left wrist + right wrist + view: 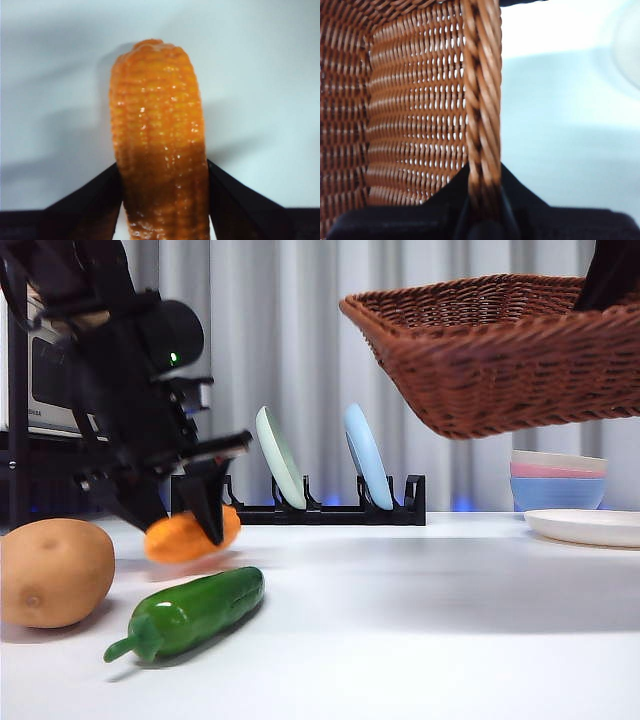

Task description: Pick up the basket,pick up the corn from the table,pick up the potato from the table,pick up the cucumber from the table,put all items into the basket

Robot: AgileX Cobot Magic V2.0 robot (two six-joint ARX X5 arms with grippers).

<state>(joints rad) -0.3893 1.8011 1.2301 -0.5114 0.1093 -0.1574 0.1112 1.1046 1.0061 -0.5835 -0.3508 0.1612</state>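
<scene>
— Wicker first: where was the basket point(500, 350)?
— Aloft, its braided rim pinched tight in the right gripper point(482, 200).
— And the potato point(52, 572) and cucumber point(190, 612)?
— On the table point(420, 620), well below the basket.
— The corn point(159, 135)?
— Clamped crosswise in the left gripper point(162, 200), probably just off the table, long axis pointing away, across from the basket and lower.

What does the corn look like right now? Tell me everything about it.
The corn is a small, glossy orange-yellow oblong with rows of bumpy kernels and a tapered end, plastic by its look. The left gripper is shut on it, one black jaw against each side. In the front view it sits low over the table, behind the cucumber; whether it touches the table is unclear.
</scene>
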